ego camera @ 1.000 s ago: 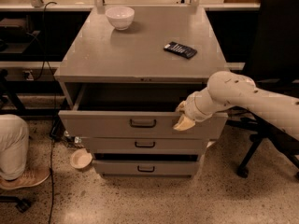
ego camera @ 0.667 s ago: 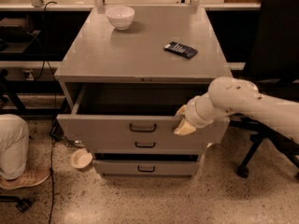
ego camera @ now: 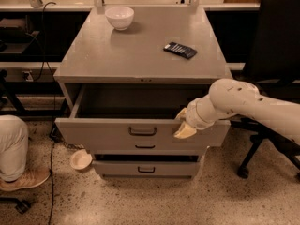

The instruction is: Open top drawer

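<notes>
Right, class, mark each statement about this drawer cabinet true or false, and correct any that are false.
1. The top drawer stands pulled out, its inside showing. True.
2. The gripper is on the drawer's centre handle. False: it sits at the upper edge of the drawer front, to the right of the handle in the picture.
3. A white bowl stands on the cabinet top. True.
4. The dark flat object lies inside the open drawer. False: it lies on the cabinet top, towards the picture's right.
5. The white bowl touches the dark flat object. False: they lie well apart.
</notes>
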